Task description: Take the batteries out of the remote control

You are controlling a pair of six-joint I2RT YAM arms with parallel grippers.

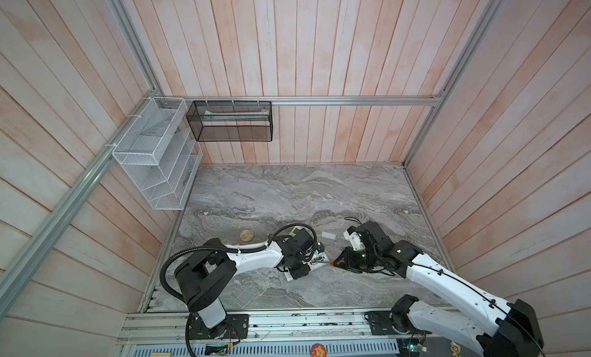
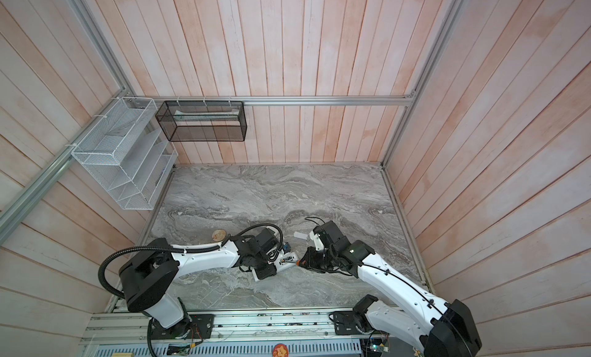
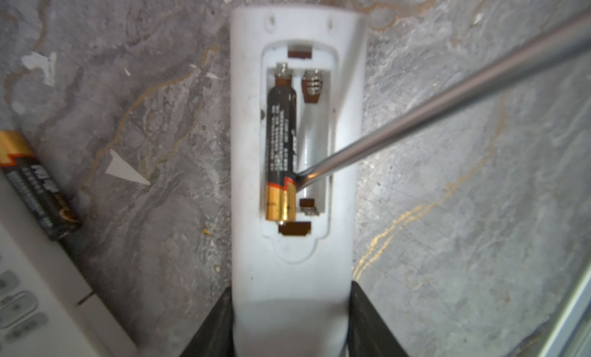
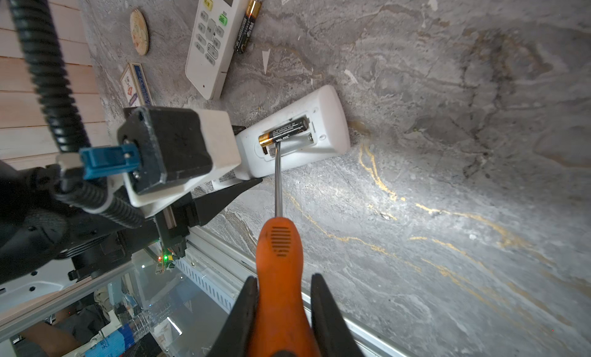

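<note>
**Bystanders on the marble tabletop (image 1: 287,195)**

We see a white wire rack (image 1: 153,153) and a black mesh basket (image 1: 230,121) hanging on the wall rails. A round wooden disc (image 1: 247,234) lies near a small printed box (image 4: 136,83). A white cover (image 1: 328,235) lies apart.

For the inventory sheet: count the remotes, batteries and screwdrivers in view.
Remotes: 2 (open remote, keypad remote)
Batteries: 2 (seated battery, loose battery)
Screwdrivers: 1 (orange-handled screwdriver)
Total: 5

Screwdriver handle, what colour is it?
The screwdriver handle is orange, clearest in the right wrist view.
</note>
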